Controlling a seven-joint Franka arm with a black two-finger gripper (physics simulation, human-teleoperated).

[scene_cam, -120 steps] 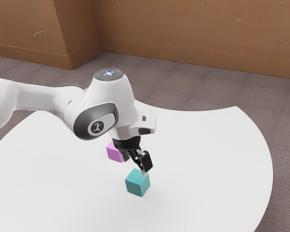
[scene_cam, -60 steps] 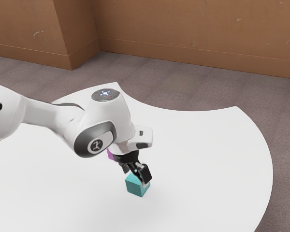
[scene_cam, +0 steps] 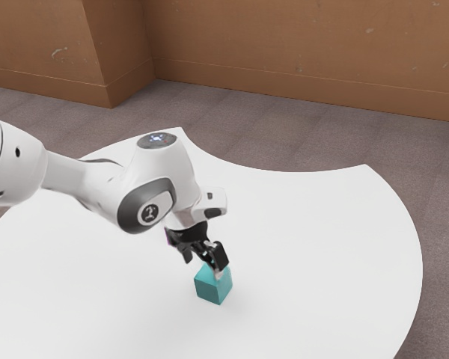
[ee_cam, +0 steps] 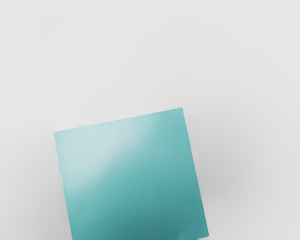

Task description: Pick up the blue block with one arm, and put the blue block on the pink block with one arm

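The blue block [scene_cam: 213, 287], teal in colour, sits on the white table [scene_cam: 322, 247] near its front middle. In the wrist view the blue block [ee_cam: 132, 175] lies close under my hand, turned slightly askew. My gripper [scene_cam: 204, 261] hangs directly over the block's top, its black fingers [scene_cam: 218, 256] open and spread about the block's width, and it holds nothing. The pink block is hidden behind my wrist, just beyond the blue one.
The round white table has bare surface to the exterior view's right and front of the block. Its edge curves at the right [scene_cam: 415, 254]. A brown wall [scene_cam: 284, 45] and grey floor [scene_cam: 299, 134] lie beyond it.
My hand has dropped lower and shifted slightly toward the exterior view's left, bringing the open fingers down to the blue block's top. The arm now covers the pink block. The blue block has stayed put.
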